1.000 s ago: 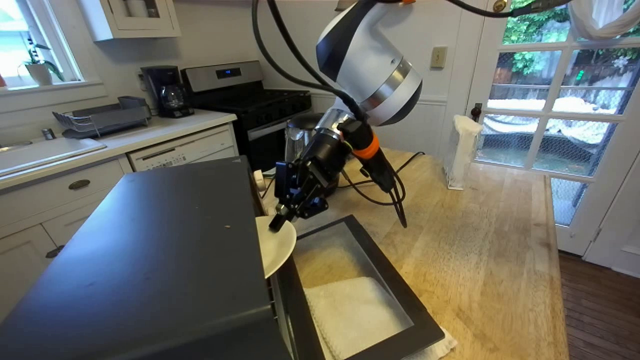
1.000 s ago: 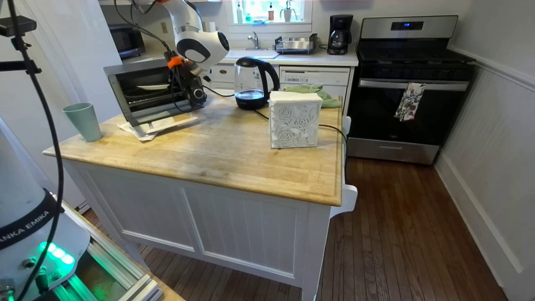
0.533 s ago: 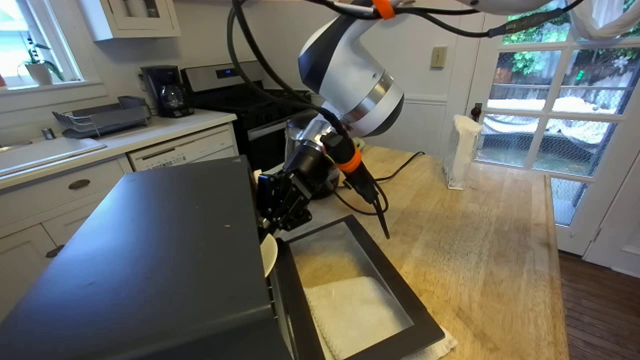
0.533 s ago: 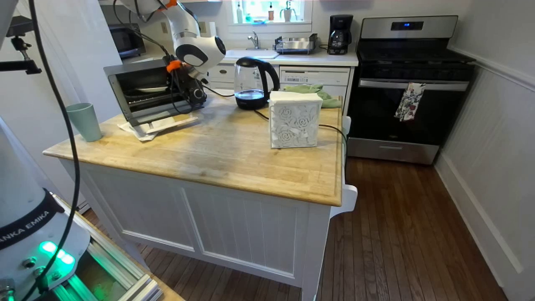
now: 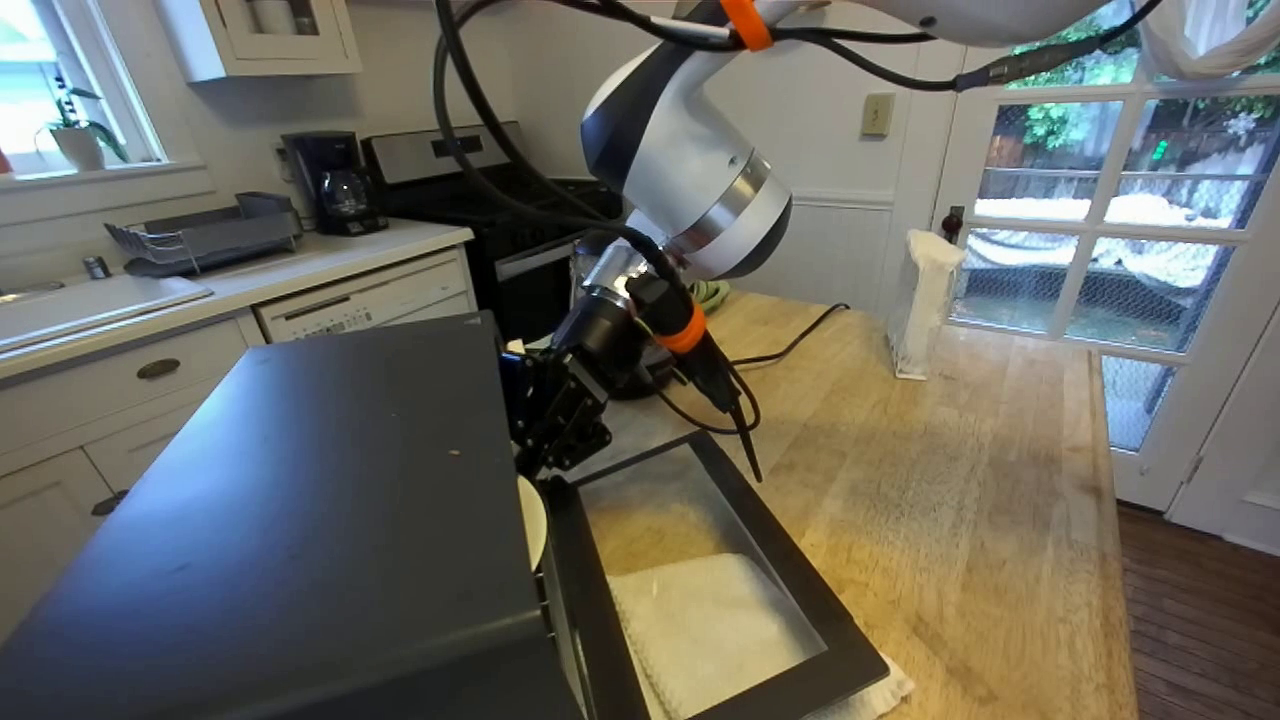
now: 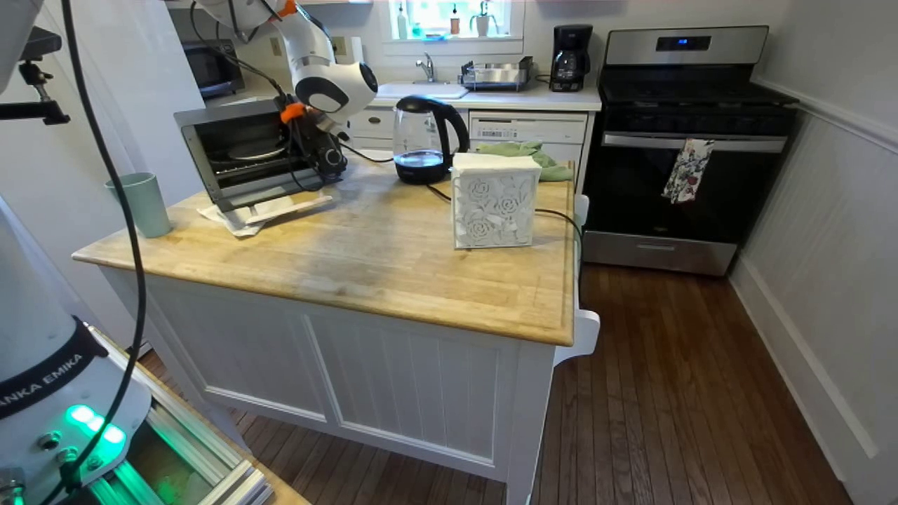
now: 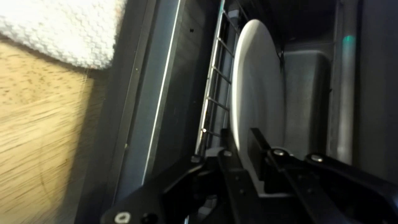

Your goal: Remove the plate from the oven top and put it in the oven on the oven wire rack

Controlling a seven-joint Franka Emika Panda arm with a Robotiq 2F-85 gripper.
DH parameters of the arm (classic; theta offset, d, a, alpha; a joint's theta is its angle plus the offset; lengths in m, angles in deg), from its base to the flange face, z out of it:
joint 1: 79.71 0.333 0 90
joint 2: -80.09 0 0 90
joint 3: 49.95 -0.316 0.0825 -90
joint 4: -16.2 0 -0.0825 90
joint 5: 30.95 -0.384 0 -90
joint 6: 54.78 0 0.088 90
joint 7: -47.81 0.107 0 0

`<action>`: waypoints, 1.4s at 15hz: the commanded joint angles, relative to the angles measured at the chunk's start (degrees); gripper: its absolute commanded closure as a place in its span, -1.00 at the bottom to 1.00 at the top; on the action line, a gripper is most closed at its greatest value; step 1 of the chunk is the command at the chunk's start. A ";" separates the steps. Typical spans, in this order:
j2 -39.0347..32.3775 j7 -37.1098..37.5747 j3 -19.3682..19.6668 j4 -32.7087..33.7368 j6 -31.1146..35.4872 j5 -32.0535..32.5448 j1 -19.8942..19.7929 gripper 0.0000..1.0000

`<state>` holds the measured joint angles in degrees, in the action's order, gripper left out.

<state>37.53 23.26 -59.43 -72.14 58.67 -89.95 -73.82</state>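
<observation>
Moved the white dinner plate [image 7: 261, 81] farther into the toaster oven [image 6: 203, 160] since a second ago, leaving a sliver beyond the oven top [image 5: 350, 450] in an exterior view. Running left to right in the wrist view: past bench [image 7: 34, 130], white towel [image 7: 65, 31], lowered door [image 7: 122, 81] and wire rack [image 7: 208, 97] to dinner plate, on or just above those wires, with claw [image 7: 242, 133] astride the rim; cannot tell whether gripping or loose.

wht "ANKA EMIKA" on blk band [image 6: 50, 376], robot base [image 6: 35, 417], stove display [image 6: 683, 43] illeg.
</observation>
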 commanded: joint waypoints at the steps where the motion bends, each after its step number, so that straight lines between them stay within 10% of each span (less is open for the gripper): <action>1: -1.79 0.95 -0.50 2.66 -0.13 0.99 0.08 0.00; 10: -0.39 -0.28 -0.72 2.39 -3.00 -0.10 -1.42 -1.00; 21: -1.26 -0.61 -0.77 3.39 -4.48 -0.07 -1.64 -1.00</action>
<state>37.44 22.26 -59.61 -71.06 53.82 -89.63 -75.63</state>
